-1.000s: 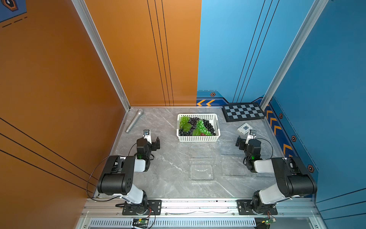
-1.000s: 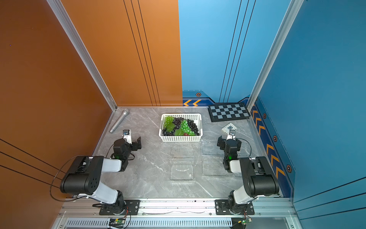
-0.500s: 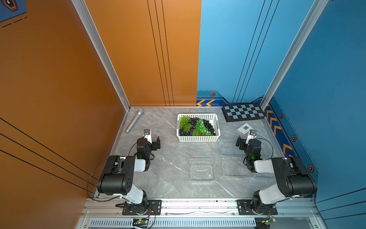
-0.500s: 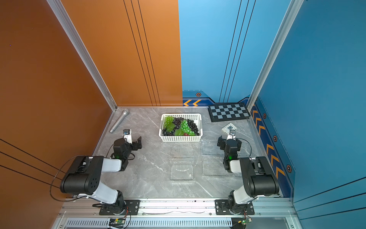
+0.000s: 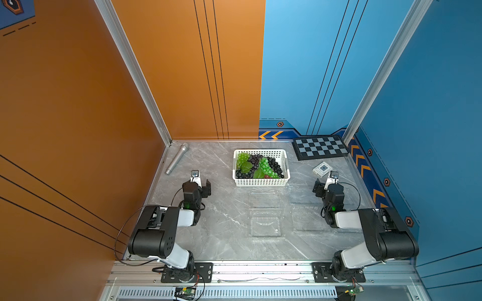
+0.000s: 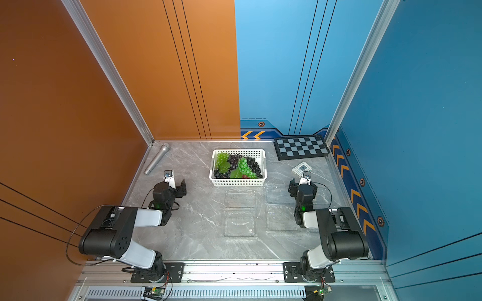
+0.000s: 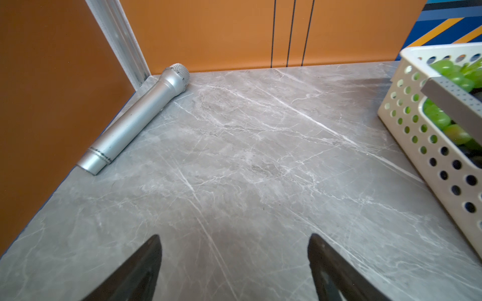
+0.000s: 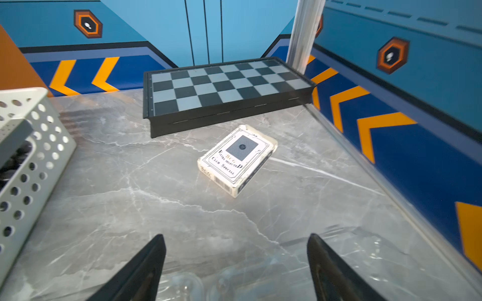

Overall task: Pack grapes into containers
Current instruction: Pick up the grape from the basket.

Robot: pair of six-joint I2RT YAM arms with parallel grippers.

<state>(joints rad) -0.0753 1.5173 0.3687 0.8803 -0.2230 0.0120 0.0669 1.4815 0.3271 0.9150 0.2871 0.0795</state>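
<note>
White card box (image 8: 237,159); "BCG"; "Club Special"

ROBOTICS TEST CELL: A left arm (image 5: 167,229) and a right arm (image 5: 375,229), black and white, stand bolted to an aluminium rail (image 5: 260,271) at the front of a grey marble-pattern tabletop (image 5: 224,234), with a bare circuit board (image 5: 185,290) and loose cables below. An orange wall panel (image 5: 78,104) and a blue wall panel (image 5: 430,104), framed by aluminium posts (image 5: 133,70) and trimmed with yellow chevrons (image 5: 360,166), box the bench in. Staged props lie about: a silver microphone (image 5: 177,158), a chessboard (image 5: 320,150), a pack of cards (image 5: 322,168), and a white basket (image 5: 260,182) of plastic-looking grapes (image 5: 258,165).
</note>
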